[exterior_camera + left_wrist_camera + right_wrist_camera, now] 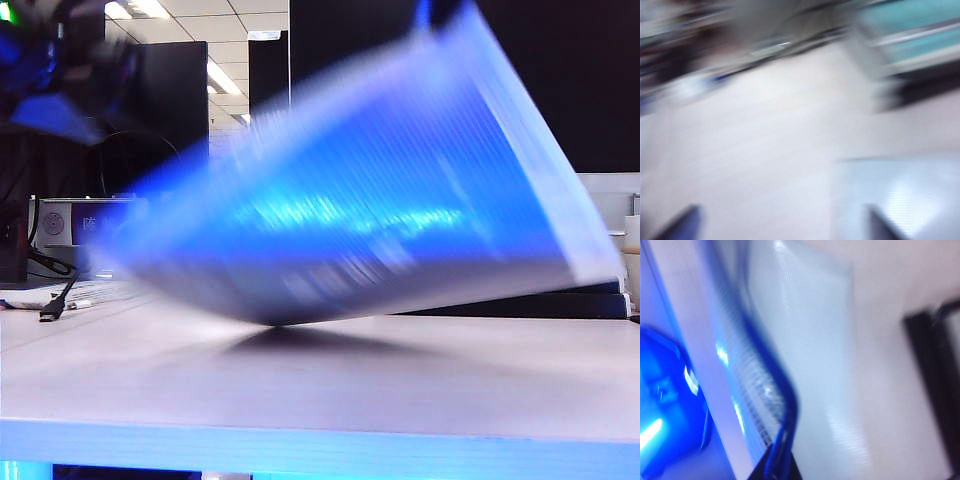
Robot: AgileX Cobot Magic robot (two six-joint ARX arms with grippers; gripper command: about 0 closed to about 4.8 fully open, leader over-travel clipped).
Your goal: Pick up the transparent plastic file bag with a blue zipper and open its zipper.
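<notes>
File bag (400, 210) in right claw (777, 467), left claw (780, 225) apart.

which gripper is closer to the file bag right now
Right. The right gripper is shut on the file bag at its blue zipper edge; the left gripper is open beside it.

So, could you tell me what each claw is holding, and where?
The right claw pinches the file bag at its blue zipper edge; the left claw holds nothing.
</notes>
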